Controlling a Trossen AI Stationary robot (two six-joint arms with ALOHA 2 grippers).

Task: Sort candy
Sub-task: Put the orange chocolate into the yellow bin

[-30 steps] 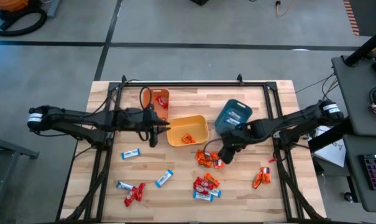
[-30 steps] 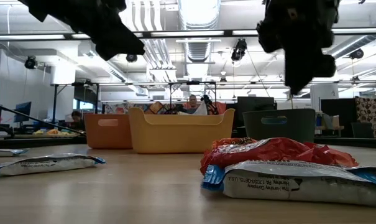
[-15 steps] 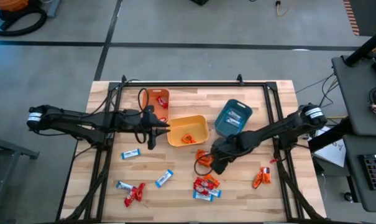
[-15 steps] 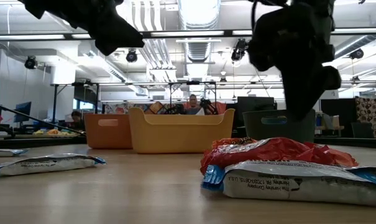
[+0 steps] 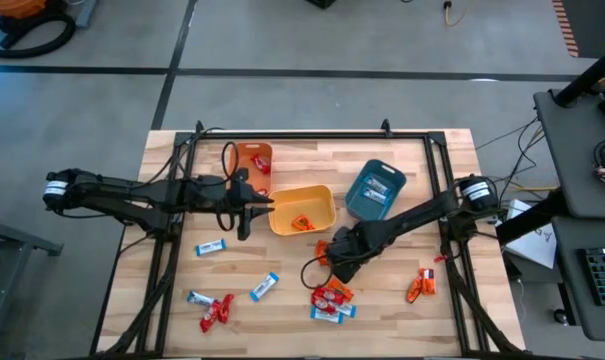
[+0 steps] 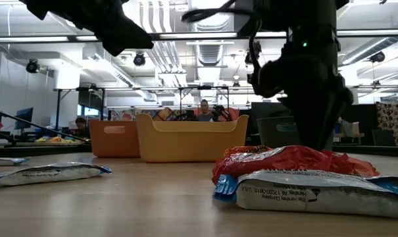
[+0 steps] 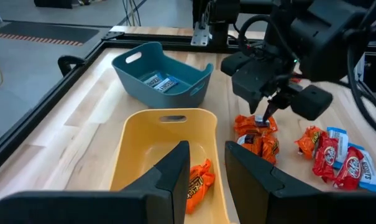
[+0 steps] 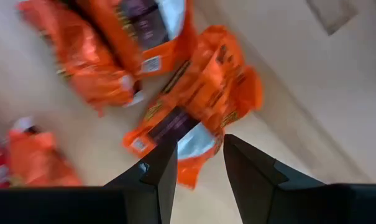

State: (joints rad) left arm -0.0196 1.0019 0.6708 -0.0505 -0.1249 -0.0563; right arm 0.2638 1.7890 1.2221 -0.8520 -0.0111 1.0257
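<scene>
- The right hand [image 5: 334, 268] hangs low over a small pile of orange packets [image 5: 327, 252] near the middle of the counter [image 5: 402, 310], just on the near side of the yellow bin [image 5: 303, 211]. Its fingers [image 8: 151, 174] stand narrowly apart with nothing between them, pointed down at one packet [image 8: 194, 115]; I judge this is the line-up for a pick.
- That packet lies flat against its neighbours, so the tips will probably have to straddle an edge to avoid pinching two at once.
- The yellow bin already holds an orange packet [image 7: 199, 182], which suggests the pile belongs there; it sits close to the pile, so the carry would be brief.
- The left hand [image 5: 265, 205] waits at the yellow bin's left rim, fingers [image 7: 174, 174] narrowly parted and empty, clear of the right arm's working space.
- The teal bin [image 5: 374, 188], to the right and farther back, holds blue-and-white bars [image 7: 160, 81]; the orange bin [image 5: 254, 160], far left, shows red wrappers [image 5: 259, 162] inside.
- More candy is scattered along the near side: a mixed cluster [image 5: 331, 300] just on the near side of the right hand, loose bars [image 5: 211, 247] and red wrappers [image 5: 217, 311] at near left, and packets [image 5: 420, 284] at near right.
</scene>
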